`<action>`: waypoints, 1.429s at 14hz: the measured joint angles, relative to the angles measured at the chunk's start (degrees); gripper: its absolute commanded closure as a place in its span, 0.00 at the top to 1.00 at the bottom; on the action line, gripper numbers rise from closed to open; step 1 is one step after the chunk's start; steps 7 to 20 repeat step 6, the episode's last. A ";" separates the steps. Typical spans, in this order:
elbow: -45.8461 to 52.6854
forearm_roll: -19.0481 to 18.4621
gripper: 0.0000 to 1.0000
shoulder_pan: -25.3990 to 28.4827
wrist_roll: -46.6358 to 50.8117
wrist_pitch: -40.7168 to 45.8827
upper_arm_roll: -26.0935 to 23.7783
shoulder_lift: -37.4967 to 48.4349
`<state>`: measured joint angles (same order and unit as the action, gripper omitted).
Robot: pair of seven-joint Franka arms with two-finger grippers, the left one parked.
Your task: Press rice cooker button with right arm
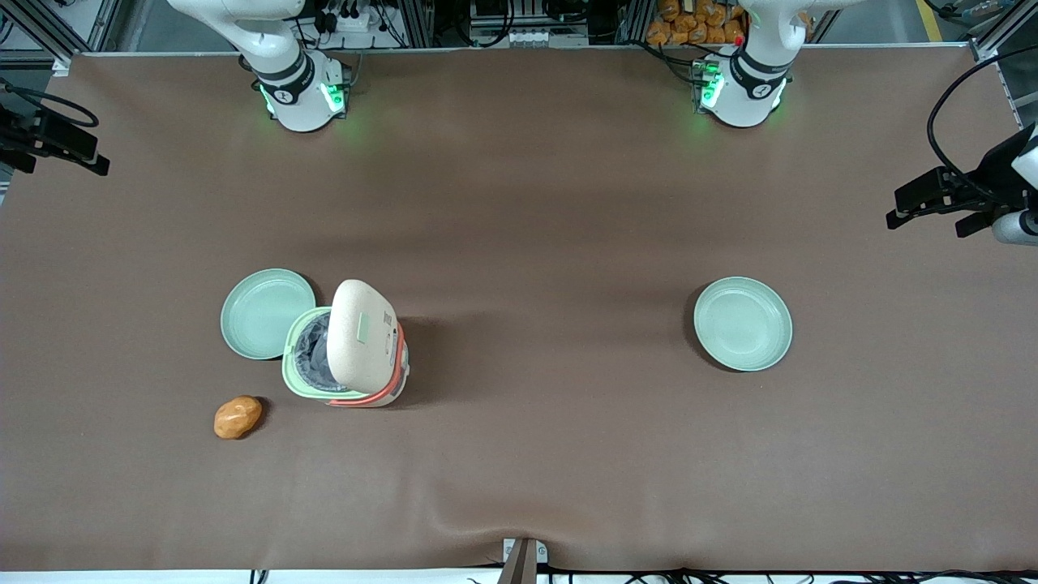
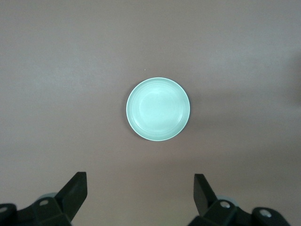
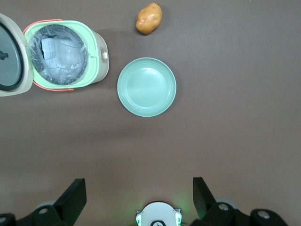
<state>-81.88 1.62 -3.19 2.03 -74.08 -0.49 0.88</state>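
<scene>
The rice cooker [image 1: 349, 357] stands with its cream lid [image 1: 362, 334] swung up, showing the dark inner pot [image 3: 59, 54] and pale green rim. The button [image 1: 364, 327] is a small pale green pad on the raised lid's outer face. In the right wrist view only the lid's grey inner side [image 3: 10, 56] shows, so the button is hidden there. My gripper [image 3: 138, 195] hangs high over the table, well apart from the cooker and farther from the front camera than it. It is open with nothing between its fingers. It shows at the working arm's end of the table as the gripper [image 1: 65, 150].
A pale green plate [image 1: 267, 313] lies beside the cooker, with a small gap between them. A potato [image 1: 238, 416] lies nearer the front camera than that plate. Another green plate [image 1: 742, 324] lies toward the parked arm's end. The right arm's base [image 1: 302, 93] stands at the table's back edge.
</scene>
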 measured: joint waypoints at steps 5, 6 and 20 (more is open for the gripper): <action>0.70 -0.04 1.00 0.00 0.35 0.32 0.22 0.00; 0.75 -0.04 1.00 0.00 0.39 0.32 0.22 0.00; 0.75 -0.04 1.00 0.00 0.39 0.32 0.22 0.00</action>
